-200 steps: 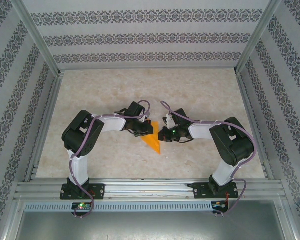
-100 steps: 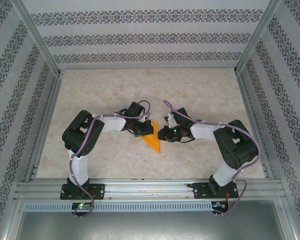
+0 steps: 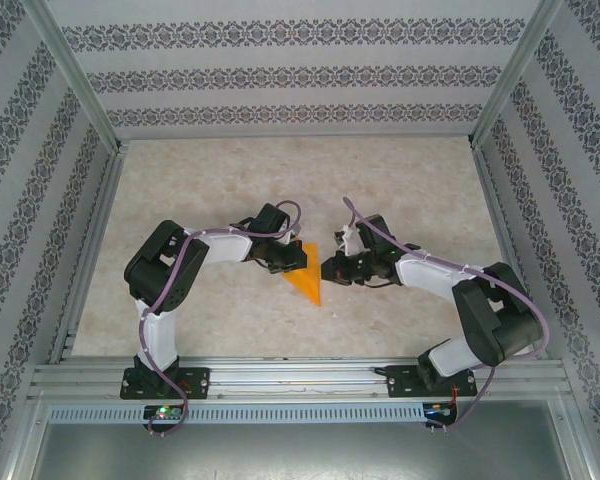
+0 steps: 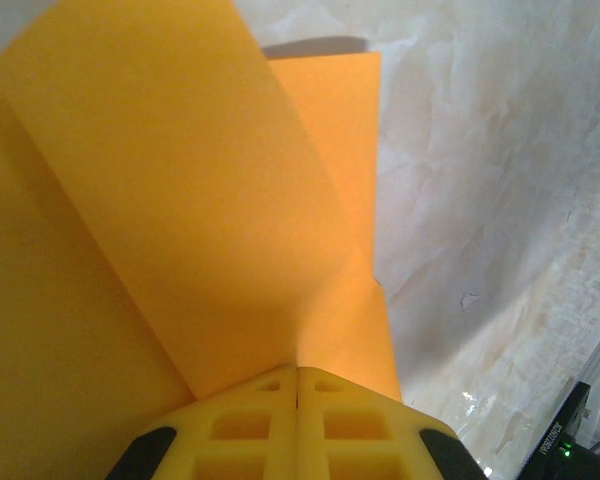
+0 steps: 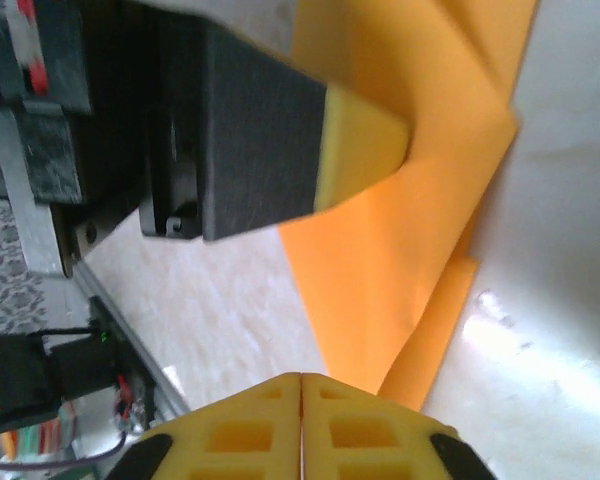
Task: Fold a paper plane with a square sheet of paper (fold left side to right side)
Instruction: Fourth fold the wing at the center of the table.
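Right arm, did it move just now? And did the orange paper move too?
Yes. The right arm swung its elbow out to the right and toward the near edge, and the right gripper, shut, edged slightly right. The left gripper, shut at the folded bright orange sheet of paper, and the paper itself stayed put.

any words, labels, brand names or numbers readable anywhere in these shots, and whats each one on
Nothing can be read clearly.
White lettering on the black box with a green light, in the left wrist view: too small and blurred to read.
Red and white sticker on the arm, in the right wrist view: blurred, no characters legible.
Bright orange folded paper and patterned walls: no writing.
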